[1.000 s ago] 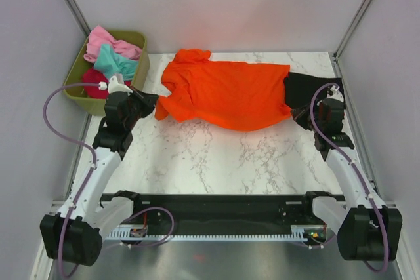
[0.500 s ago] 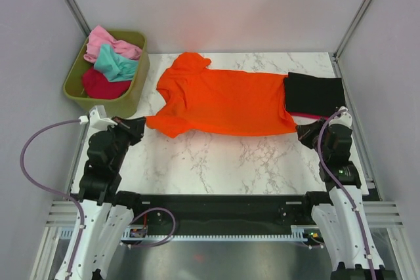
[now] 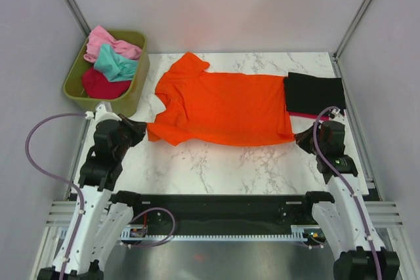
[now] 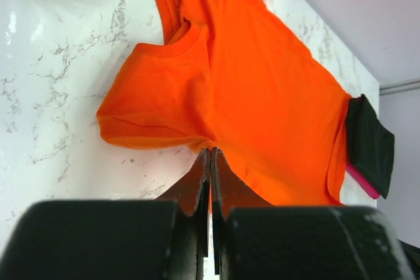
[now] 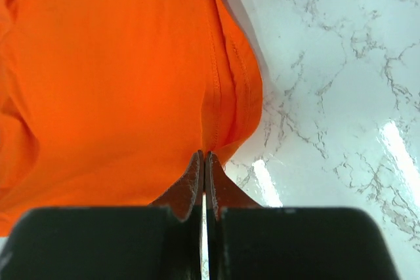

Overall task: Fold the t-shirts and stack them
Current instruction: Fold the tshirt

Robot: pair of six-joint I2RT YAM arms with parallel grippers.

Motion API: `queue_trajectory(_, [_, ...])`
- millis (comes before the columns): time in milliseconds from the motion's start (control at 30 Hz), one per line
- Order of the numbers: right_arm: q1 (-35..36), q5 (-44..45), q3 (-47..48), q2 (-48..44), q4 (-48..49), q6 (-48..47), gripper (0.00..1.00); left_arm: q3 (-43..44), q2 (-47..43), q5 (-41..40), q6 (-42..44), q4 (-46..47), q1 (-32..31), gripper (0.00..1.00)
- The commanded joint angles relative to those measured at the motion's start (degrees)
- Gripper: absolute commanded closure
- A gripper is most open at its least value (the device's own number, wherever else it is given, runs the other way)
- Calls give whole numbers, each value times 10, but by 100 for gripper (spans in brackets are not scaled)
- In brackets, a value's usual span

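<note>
The bright orange t-shirt (image 3: 223,106) lies spread across the marble table, collar to the left. My left gripper (image 3: 139,128) is shut on its near left sleeve edge; in the left wrist view (image 4: 210,153) the cloth is pinched between the jaws. My right gripper (image 3: 299,138) is shut on the near right hem corner, seen in the right wrist view (image 5: 205,155). A folded black shirt (image 3: 314,93) lies at the back right on a bright pink one (image 3: 314,117). Pink (image 3: 108,42), teal (image 3: 116,63) and dark red (image 3: 102,86) shirts are in the bin.
The olive-green plastic bin (image 3: 136,90) stands at the back left, beside the table's left edge. White walls and metal frame posts close in the sides and back. A black rail runs along the near edge (image 3: 216,204).
Both grippers have drawn the orange shirt's near edge toward me and down, and the shirt now lies flatter and wider on the table. Both arms have pulled back.
</note>
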Motion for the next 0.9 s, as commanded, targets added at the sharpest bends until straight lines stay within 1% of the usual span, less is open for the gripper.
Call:
queue_trajectory(0, [-1,15,43,72,56,-1,100,34,78,-13,-19,35,2,98])
queue_trajectory(33, [-1,20,52,108,73,1,100,41,118,-12,-21,58,2,98])
queue_trajectory(133, [-1,31,71,162,93,3,100,58,177,-14,-26,82,2,98])
queue_trajectory(167, [0,32,83,197,100,4,100,73,194,-12,-26,97,2,98])
queue_trajectory(200, [1,33,90,214,114,6,100,81,230,-10,-26,105,2,98])
queue_trajectory(267, [5,37,108,258,126,11,100,106,266,-9,-27,121,2,98])
queue_trajectory(367, [17,60,137,311,148,20,100,148,325,-4,-34,131,2,98])
queue_trajectory(433, [37,79,155,349,152,25,100,168,366,4,-41,137,2,98])
queue_trajectory(600, [44,109,205,409,162,29,100,244,455,3,-50,143,2,98])
queue_trajectory(633, [44,118,211,425,163,31,100,267,485,-2,-48,143,2,98])
queue_trajectory(867, [44,143,261,504,176,38,100,366,599,-13,-40,137,2,98])
